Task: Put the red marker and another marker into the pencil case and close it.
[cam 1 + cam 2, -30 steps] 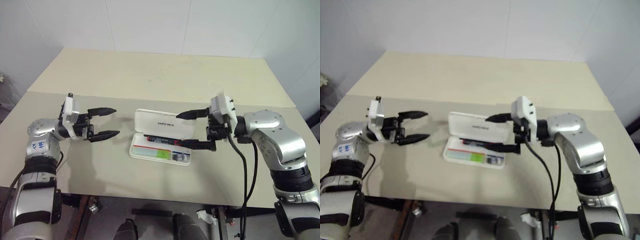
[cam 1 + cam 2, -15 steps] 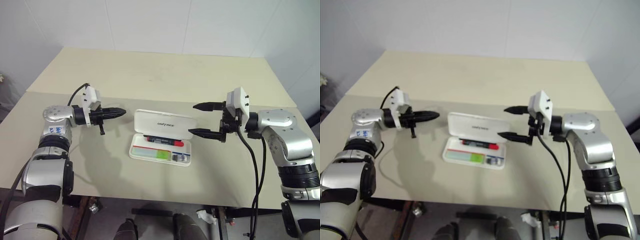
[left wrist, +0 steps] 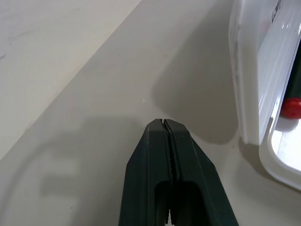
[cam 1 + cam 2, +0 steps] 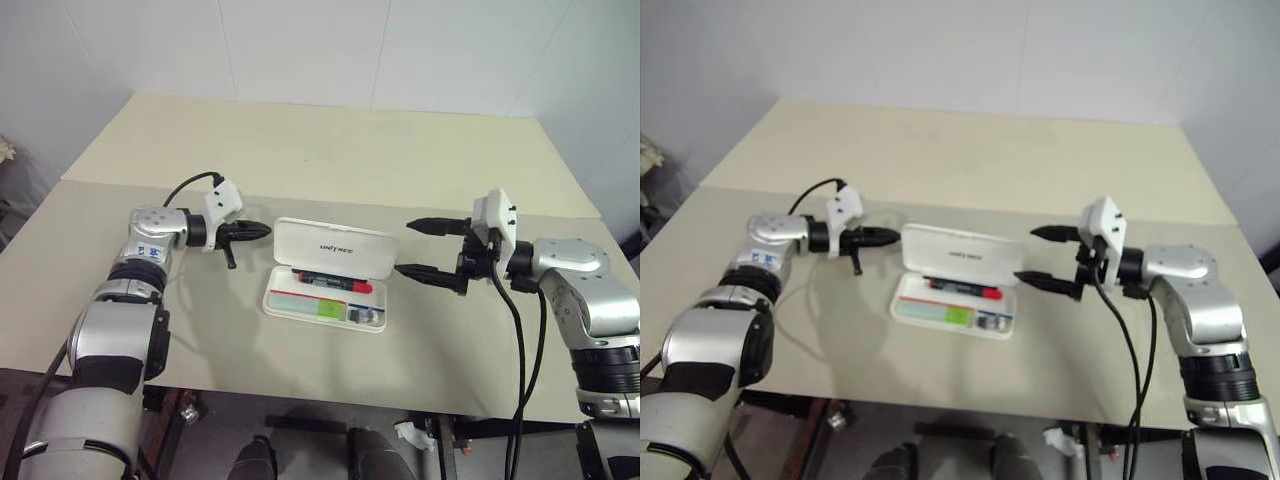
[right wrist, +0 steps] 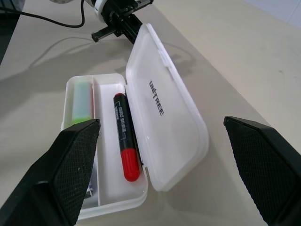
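Both markers lying in open pencil case (image 4: 325, 285); left pincer (image 4: 262, 231) pinched shut, empty, beside raised lid; right pincer (image 4: 422, 249) spread wide, empty; best nudging lid down gently.

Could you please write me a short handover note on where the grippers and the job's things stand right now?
Left gripper: shut, empty, just beside the left edge of the case lid.
Right gripper: open, empty, just right of the case.
Pencil case: on the table, lid standing open.
Red marker and black marker: both lying inside the case.
Done: both markers are in.
Left: fold the lid down and shut the case.
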Controlling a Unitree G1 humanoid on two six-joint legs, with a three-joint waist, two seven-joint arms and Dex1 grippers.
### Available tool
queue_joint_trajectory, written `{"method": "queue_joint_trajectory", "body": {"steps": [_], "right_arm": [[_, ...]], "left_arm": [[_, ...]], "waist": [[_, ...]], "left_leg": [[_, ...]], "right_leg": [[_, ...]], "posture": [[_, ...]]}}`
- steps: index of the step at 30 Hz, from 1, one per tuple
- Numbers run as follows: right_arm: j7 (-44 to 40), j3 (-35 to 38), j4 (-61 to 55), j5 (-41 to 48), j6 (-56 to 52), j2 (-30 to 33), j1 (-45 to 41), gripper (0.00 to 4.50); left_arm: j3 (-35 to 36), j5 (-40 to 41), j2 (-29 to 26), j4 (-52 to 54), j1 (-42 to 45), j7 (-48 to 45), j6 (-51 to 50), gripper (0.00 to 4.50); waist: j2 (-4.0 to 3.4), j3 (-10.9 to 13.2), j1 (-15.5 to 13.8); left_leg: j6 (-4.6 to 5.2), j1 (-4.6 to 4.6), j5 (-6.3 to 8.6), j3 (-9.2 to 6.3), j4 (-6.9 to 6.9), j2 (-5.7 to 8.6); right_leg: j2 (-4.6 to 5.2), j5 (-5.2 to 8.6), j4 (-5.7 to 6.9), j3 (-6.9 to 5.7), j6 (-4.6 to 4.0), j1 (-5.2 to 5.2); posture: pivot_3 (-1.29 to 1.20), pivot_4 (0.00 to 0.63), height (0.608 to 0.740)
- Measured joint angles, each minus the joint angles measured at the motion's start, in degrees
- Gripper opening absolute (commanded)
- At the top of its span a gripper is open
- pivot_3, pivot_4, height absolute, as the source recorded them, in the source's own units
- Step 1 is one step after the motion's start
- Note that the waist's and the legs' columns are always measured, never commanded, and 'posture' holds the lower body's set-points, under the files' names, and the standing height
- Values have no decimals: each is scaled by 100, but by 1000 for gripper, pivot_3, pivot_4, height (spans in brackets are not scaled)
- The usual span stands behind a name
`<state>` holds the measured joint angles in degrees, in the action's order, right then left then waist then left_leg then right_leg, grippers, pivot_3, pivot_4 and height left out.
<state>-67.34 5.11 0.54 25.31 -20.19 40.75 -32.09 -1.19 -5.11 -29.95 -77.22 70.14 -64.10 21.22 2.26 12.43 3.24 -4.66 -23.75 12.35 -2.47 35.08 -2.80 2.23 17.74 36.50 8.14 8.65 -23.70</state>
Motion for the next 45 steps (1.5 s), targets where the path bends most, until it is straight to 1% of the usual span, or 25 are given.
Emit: {"method": "queue_joint_trajectory", "body": {"steps": [3,9,12,17,23,27,35,40,45], "right_arm": [[-16,27,31,0,24,42,21,4500],[-22,248,173,49,152,126,248,4500],[-67,309,175,94,167,166,310,4500],[-201,360,344,170,283,181,323,4500],[-664,433,745,368,449,181,318,4500],[-909,432,912,396,662,178,316,4500],[-1277,569,1324,577,994,170,338,4500],[-1554,750,1859,558,1261,515,325,4500],[-1575,827,2008,552,1352,611,324,4500]], "left_arm": [[12,-37,116,-3,163,-230,1,49],[164,69,250,-1,383,-1707,-9,49],[212,96,254,1,432,-2191,-7,49],[86,28,273,19,492,-2196,145,49],[-372,-285,420,54,450,-2196,895,49],[-468,-302,546,81,334,-2197,1202,49],[-816,-400,599,253,116,-2197,1832,49],[-1005,-414,614,303,95,-2197,2137,49],[-1234,-513,615,443,109,-2192,2447,49]], "waist": [[0,0,-14],[-2,1,-1],[-2,1,0],[-2,1,-6],[-2,1,-9],[-2,1,4],[-2,1,-6],[-4,0,-4],[-6,-1,27]], "left_leg": [[-1,-1,0,0,0,1],[-1,-6,0,0,-2,1],[0,-5,0,-2,-1,1],[-1,-5,-1,-3,7,1],[-1,-5,-1,-4,7,2],[-1,-4,-1,-4,7,2],[-1,13,-1,-4,9,3],[-1,37,-1,-3,10,5],[-1,60,-1,-2,10,5]], "right_leg": [[0,0,-2,0,0,0],[0,1,-3,0,1,-2],[-1,1,-1,0,1,-1],[-1,-2,0,1,5,1],[-1,-2,-1,2,6,2],[-1,-2,4,3,6,1],[-1,-2,6,5,6,19],[0,-2,5,9,6,41],[-1,-2,3,13,5,69]], "posture": [[0,150,740],[0,150,740],[0,150,740],[0,150,740],[0,150,740],[0,150,740],[0,150,740],[0,150,740],[0,150,740]]}}
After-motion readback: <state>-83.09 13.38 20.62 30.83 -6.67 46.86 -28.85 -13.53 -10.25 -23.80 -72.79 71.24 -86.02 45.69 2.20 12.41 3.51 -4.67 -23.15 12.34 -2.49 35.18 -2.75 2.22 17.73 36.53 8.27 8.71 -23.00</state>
